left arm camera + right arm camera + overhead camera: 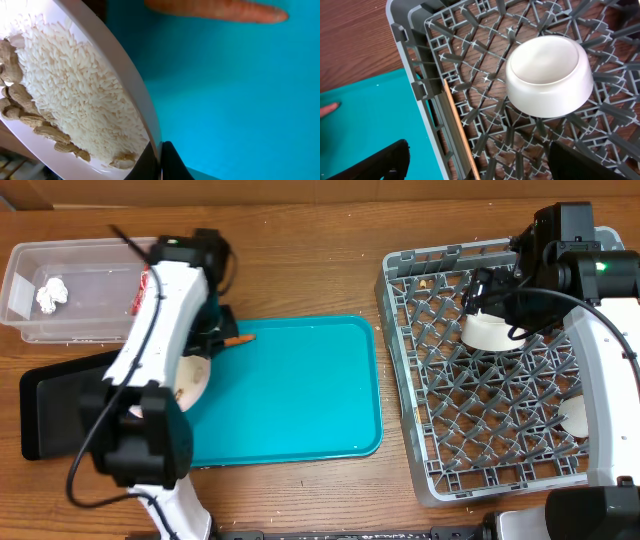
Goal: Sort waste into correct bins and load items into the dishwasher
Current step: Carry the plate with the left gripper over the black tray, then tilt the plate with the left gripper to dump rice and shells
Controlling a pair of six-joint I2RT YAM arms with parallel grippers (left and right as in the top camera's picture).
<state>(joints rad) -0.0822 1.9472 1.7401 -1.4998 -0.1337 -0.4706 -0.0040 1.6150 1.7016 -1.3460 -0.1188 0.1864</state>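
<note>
My left gripper (pixel 160 161) is shut on the rim of a tilted white plate (pixel 135 85) that holds white rice and beige peanut-like scraps (pixel 70 95). In the overhead view the plate (pixel 196 380) is at the left edge of the teal tray. An orange carrot (pixel 238 338) lies on the tray just beyond it and also shows in the left wrist view (pixel 215 9). My right gripper (pixel 480 165) is open and empty over the grey dish rack (pixel 400 370), near an upturned white bowl (pixel 550 75). A wooden chopstick (pixel 457 130) lies along the rack's wall.
The clear tub (pixel 20 320) at the back left holds a crumpled paper ball (pixel 50 293). The black tray (pixel 50 415) lies in front of it, partly under my left arm. The teal tray (pixel 300 390) lies between the arms. Another white dish (pixel 575 415) sits at the rack's right side.
</note>
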